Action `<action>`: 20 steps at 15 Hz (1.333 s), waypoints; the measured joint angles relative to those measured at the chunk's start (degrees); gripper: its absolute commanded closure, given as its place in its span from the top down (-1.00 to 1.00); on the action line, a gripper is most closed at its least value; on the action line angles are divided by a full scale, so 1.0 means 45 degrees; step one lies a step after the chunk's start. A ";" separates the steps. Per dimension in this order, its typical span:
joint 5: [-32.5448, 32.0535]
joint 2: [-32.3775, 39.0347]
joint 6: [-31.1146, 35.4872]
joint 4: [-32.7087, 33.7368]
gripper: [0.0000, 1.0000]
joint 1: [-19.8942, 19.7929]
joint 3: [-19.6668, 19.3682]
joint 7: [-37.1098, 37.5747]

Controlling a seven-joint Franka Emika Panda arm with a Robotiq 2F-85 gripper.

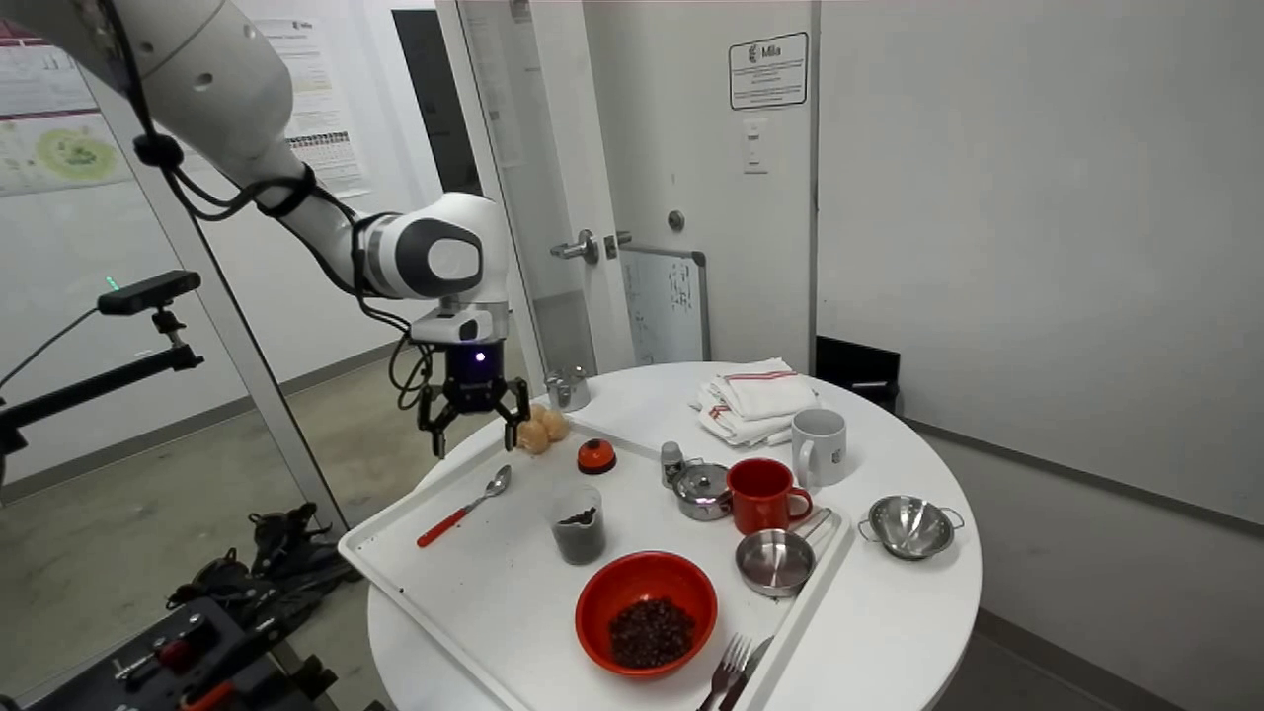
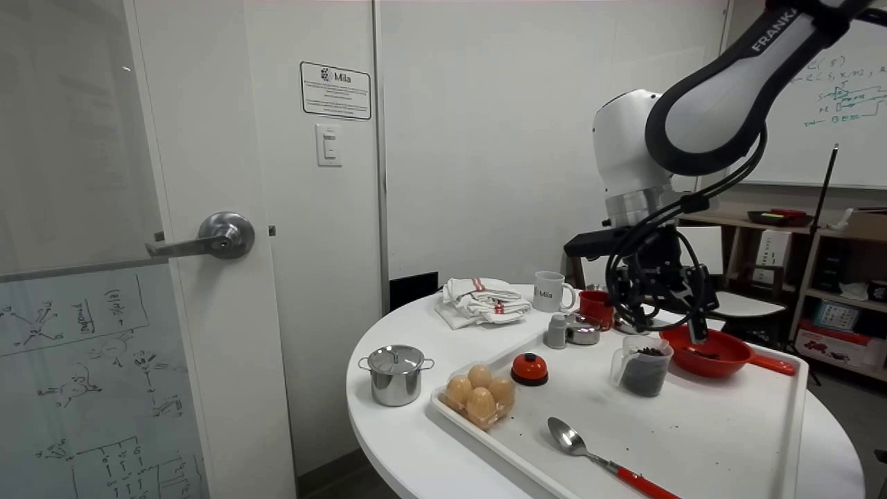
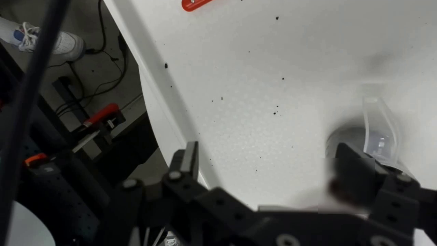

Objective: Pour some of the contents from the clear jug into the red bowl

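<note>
- Above the tray [image 1: 474, 583], my gripper [image 1: 475, 446] is hanging with jaws spread and nothing between them.
- The jug [image 1: 579, 541] is standing upright on the tray, near the bowl [image 1: 642, 575]; both are holding dark bits [image 1: 652, 633].
- I'm fearing a tipped jug most: if I'm descending off-centre, one jaw will likely be hitting its wall.
- With too weak a squeeze, I'm risking a slip in mid-tilt; tilting too fast, or short of the bowl, a spill onto the tray, where specks [image 3: 166, 65] are lying.
- Near the bowl, the pan [image 1: 775, 563] and fork [image 1: 730, 668] are likely crowding the pour.
- The red mug [image 1: 758, 504] is standing by the pan, possibly catching an overreach.
</note>
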 measured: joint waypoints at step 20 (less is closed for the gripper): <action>-0.0032 0.1770 -0.1152 0.1741 1.00 0.0001 -0.1261 0.0234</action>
